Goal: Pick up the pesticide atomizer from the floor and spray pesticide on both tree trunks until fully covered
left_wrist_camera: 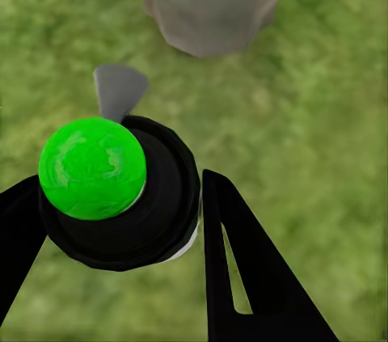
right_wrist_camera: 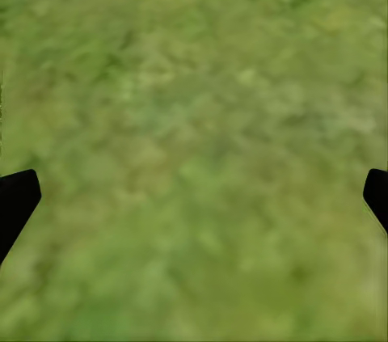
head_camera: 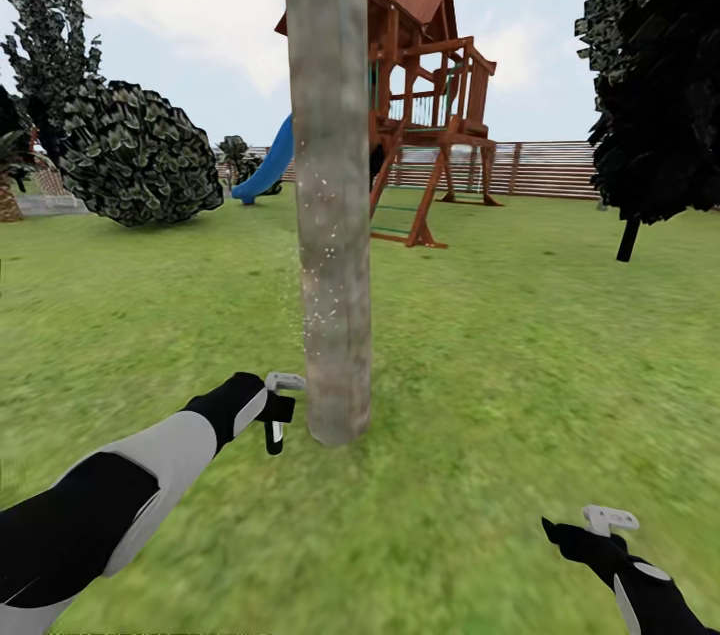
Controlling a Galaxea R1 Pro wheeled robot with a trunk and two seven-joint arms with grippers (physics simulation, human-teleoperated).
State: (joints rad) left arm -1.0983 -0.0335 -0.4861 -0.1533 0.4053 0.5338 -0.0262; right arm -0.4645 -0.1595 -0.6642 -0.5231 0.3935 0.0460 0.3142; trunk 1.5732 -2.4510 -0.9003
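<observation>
Here the pesticide atomizer (left_wrist_camera: 121, 196) sits clamped between the black fingers of the left gripper (head_camera: 275, 412), seen end-on from the left wrist as a black bottle with a bright green round end and a grey trigger tab toward the tree. It is held low, just beside the foot of the tree trunk (head_camera: 330, 195), with the grey spray head next to the bark, presumably so the mist lands on the lower trunk. Fine white specks dot the bark above the gripper, which reads as spray landing; how much of the trunk is covered I cannot tell. Right gripper (head_camera: 600, 530) hangs low over bare grass (head_camera: 520, 365), fingers spread wide and holding nothing, likely kept clear as a spare. Behind the trunk: a wooden play tower (head_camera: 430, 105) with a blue slide (head_camera: 265, 165), a slat fence (head_camera: 550, 170), a round bush (head_camera: 135, 155) and a near-black tree (head_camera: 655, 65). A second thick trunk I cannot make out.
</observation>
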